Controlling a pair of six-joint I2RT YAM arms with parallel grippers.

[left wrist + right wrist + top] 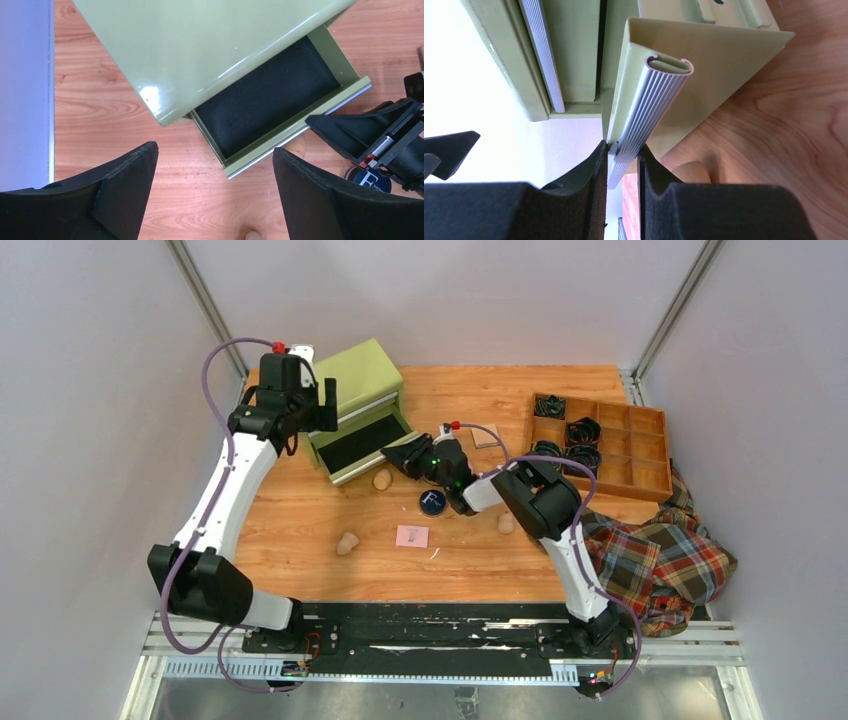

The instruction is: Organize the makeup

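A green cabinet (365,375) stands at the back left with its lower drawer (358,445) pulled open; the black inside is bare (265,102). My right gripper (400,455) is shut on the drawer's ribbed silver handle (651,107), with the fingertips (599,157) on either side of it. My left gripper (315,405) hovers open and empty above the cabinet's left side (215,152). On the table lie tan egg sponges (382,479) (346,543) (506,523), a navy compact (432,502), a pink square pad (412,536) and a tan square (486,435).
A wooden divided tray (650,475) at the back right holds black coiled bands (582,430). A plaid cloth (655,555) hangs over the table's right front edge. Grey walls close in both sides.
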